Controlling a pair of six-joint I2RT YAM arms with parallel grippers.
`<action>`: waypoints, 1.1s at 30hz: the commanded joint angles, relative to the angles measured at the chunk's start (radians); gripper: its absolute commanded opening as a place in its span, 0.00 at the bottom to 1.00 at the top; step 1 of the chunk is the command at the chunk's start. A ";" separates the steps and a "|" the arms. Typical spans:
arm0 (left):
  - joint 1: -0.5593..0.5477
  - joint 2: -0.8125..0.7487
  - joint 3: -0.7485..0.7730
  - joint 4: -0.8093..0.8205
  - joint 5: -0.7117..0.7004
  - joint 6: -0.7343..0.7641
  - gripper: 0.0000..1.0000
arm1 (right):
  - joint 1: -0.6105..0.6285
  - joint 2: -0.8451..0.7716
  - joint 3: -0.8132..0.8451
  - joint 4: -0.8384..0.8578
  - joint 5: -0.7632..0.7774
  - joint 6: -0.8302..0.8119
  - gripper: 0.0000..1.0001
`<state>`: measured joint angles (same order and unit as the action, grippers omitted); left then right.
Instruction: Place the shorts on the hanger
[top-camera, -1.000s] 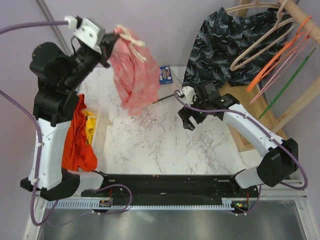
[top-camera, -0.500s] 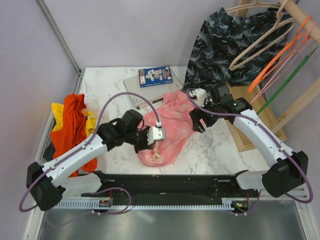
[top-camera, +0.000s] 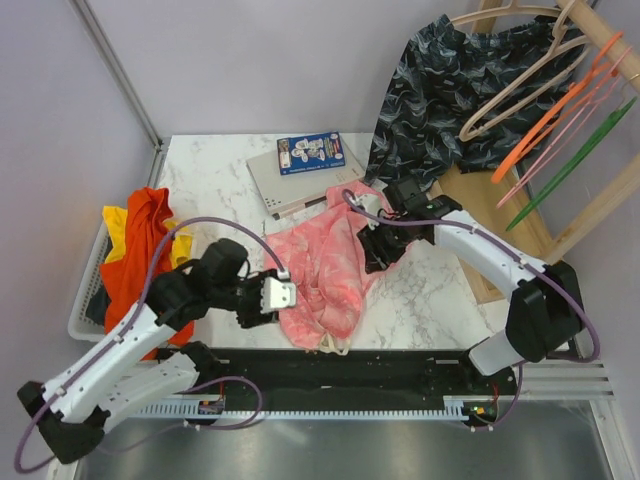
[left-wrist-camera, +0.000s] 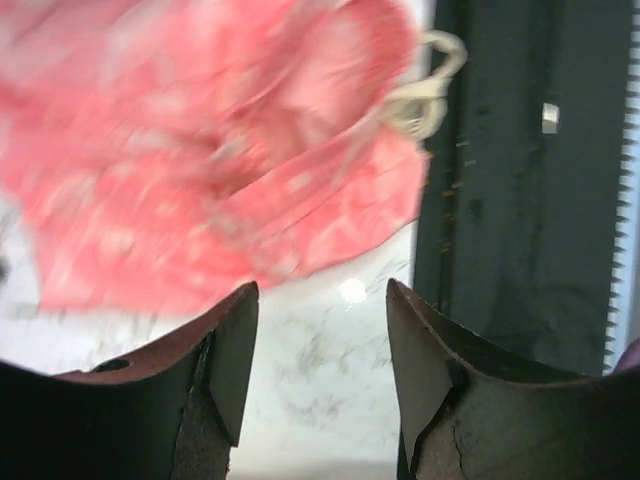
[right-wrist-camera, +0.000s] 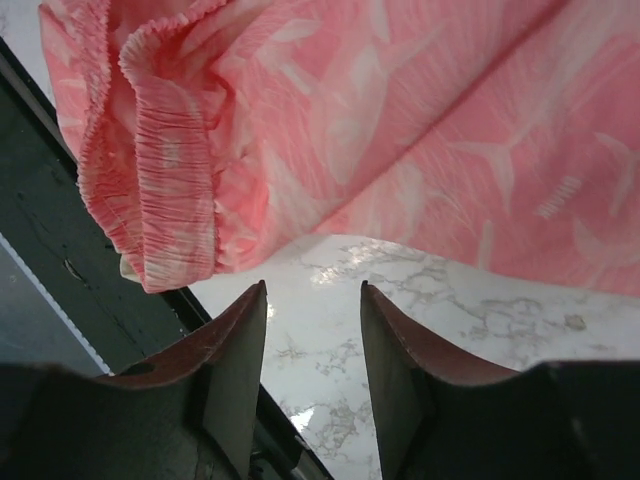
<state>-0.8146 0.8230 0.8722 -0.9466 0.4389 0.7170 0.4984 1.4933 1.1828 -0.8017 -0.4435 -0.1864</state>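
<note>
Top view: shorts lie crumpled mid-table toward the near edge. The drawstring end is at 6 o'clock, by the rail.
- Left gripper sits at the shorts' 8 o'clock and right gripper at their 2 o'clock, both at the cloth's edge.
- Hanger is up on the rack, at 1 o'clock from the shorts and well apart from them, lying over the navy shorts.
- Orange-red garment is heaped at the table's 9 o'clock side.

The top view gives neither finger gap, because the wrists and camera housings cover the fingers. The wrist views show them.

Left wrist:
- Fingers are spread with bare marble between them and nothing pinched.
- Shorts fill 10 to 12 o'clock ahead of the tips, blurred.
- The cloth edge is just past the left tip; I can't tell if it touches.
- Drawstring is at 1 o'clock, at the rail's edge.

Right wrist:
- Fingers are spread with marble between them and nothing held.
- Shorts span the whole top half and are sharp here. The white print shows, and so does the gathered waistband at 10 o'clock, which the top view barely gives.
- The cloth edge lies just ahead of the tips, apart from them.
</note>
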 joint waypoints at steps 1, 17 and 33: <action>0.265 -0.054 -0.004 0.032 0.032 -0.054 0.61 | 0.083 0.058 0.032 0.091 -0.066 0.031 0.50; 0.577 -0.223 -0.162 0.232 0.216 -0.198 0.61 | 0.351 0.280 0.152 0.190 0.014 0.070 0.56; 0.574 -0.158 -0.158 0.166 0.305 0.076 0.61 | 0.361 0.299 0.173 0.096 0.192 0.044 0.00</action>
<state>-0.2424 0.6209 0.6979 -0.7650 0.6804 0.6422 0.8799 1.8431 1.3491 -0.6666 -0.3279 -0.1387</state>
